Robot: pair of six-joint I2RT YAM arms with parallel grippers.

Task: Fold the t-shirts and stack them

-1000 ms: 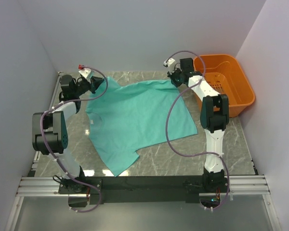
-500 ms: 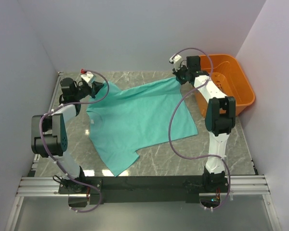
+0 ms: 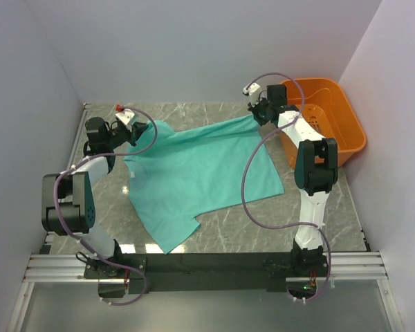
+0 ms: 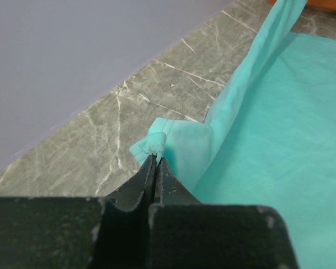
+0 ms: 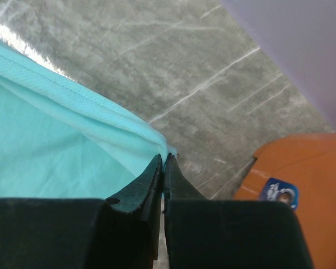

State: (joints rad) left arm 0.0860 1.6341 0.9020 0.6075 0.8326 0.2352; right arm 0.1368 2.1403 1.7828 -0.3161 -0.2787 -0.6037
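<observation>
Our grey marble tabletop (image 3: 221, 225) carries the turquoise t-shirt (image 3: 194, 173), which lies mostly flat across its middle, with the far edge lifted and stretched between our two arms. The orange plastic basket (image 3: 335, 117) sits in the far right corner, near the shirt's raised end. Our left pincer (image 4: 155, 162) is pressed together on the shirt's far-left sleeve. Our right pincer (image 5: 163, 163) pinches the far-right corner likewise.

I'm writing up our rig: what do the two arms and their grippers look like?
The left arm and right arm are white links with bulky black joints. A greyish-purple cable loops along each. Gripper fingers are matte black wedges.
</observation>
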